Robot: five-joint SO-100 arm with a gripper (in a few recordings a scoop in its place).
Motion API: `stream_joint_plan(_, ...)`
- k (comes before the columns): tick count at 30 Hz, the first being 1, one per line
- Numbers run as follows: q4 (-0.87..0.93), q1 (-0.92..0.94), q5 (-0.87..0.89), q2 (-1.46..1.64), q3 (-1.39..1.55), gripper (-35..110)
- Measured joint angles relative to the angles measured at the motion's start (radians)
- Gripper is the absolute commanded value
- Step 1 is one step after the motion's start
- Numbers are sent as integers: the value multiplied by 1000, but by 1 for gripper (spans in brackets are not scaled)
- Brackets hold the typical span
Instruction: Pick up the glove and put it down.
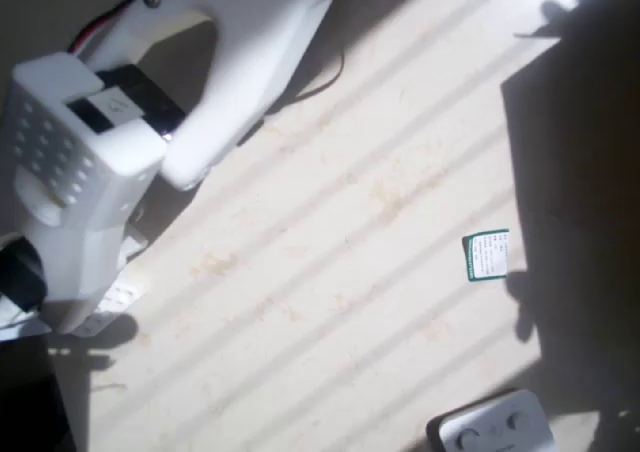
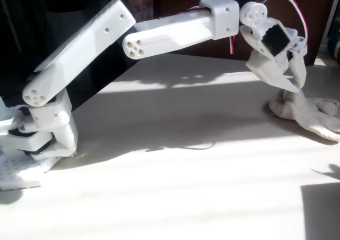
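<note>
— Sunlight is striping the pale table (image 1: 330, 272) in the overhead view, isn't it?

— Yes, and a green-edged white card (image 1: 487, 255) is lying near the right side, with a grey device with round buttons (image 1: 492, 428) sitting at the bottom edge.

— Where is the glove?

— In the fixed view the cream glove (image 2: 313, 115) is lying crumpled on the table at the far right. The white arm (image 2: 175, 30) is reaching across to it, pointing downward.

— And the gripper?

— The gripper (image 2: 294, 84) is pressing down at the glove's left end, its fingers pinching together on a raised fold of the knit.
</note>
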Motion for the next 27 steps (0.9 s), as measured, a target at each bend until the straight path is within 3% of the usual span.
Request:
stream_joint_plan(10,141,0,0,0,0,31)
stream_joint_plan(27,146,0,0,-80,-5,32)
